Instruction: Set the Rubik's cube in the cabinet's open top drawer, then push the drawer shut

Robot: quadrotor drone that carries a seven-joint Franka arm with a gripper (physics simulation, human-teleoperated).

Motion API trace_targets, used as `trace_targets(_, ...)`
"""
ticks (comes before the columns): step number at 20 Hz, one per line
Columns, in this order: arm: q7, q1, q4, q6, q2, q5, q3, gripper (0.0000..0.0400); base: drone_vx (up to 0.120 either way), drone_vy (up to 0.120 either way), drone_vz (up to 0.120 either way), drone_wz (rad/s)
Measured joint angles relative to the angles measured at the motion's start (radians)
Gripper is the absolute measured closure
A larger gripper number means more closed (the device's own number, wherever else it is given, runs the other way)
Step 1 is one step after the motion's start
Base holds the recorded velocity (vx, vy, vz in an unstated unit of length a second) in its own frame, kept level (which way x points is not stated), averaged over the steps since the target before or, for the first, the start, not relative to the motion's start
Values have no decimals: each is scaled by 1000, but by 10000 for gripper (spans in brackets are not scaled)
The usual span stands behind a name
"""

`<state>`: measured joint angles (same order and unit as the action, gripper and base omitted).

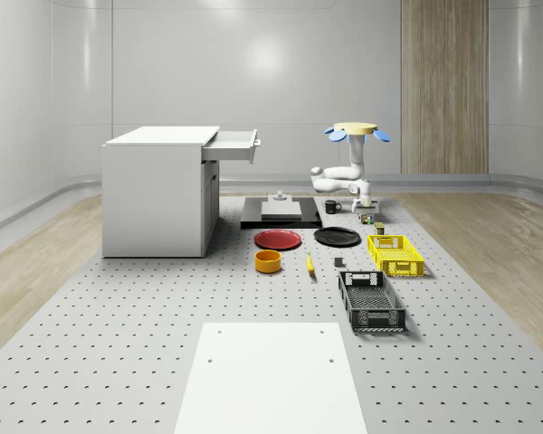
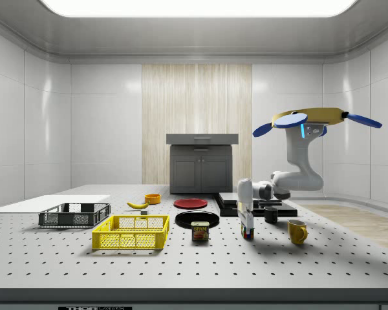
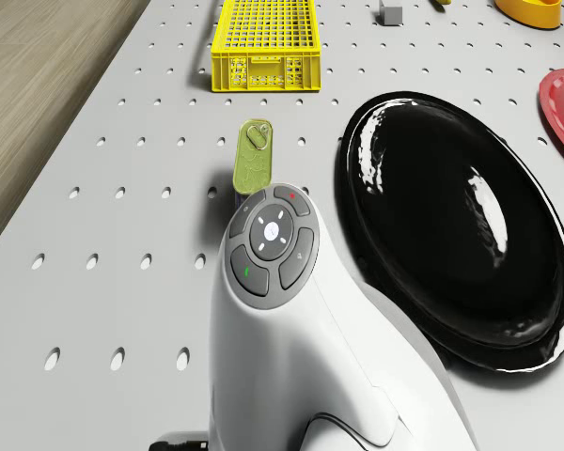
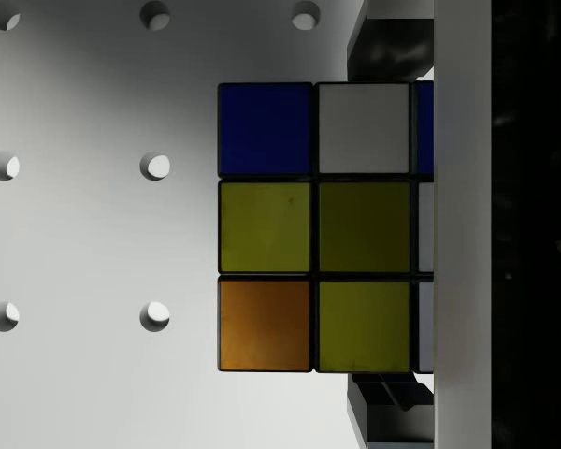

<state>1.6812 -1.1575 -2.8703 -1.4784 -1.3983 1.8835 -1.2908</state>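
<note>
Blue-rotored drone (image 2: 313,121) hovers beyond the black plate (image 1: 337,237), arm bent down. Its fingers (image 4: 385,404) bracket the Rubik's cube (image 4: 316,227) on the perforated table; whether they clamp it, I cannot tell.

Rubik's cube (image 4: 316,227) flat on perforated table, cabinet (image 1: 159,192) top drawer (image 1: 230,146) open

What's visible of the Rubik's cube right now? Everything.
The Rubik's cube sits on the perforated table, directly under the gripper. The wrist view shows its top face: glossy stickers in black seams, blue and white in one row, yellow in the middle, orange and yellow in the last. It lies flat and square, near the spam can.
</note>
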Motion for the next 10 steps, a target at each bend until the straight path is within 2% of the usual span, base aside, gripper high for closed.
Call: trace_targets(10,2,11,-9,-34,-27,33,42,6,0,0,0,0)
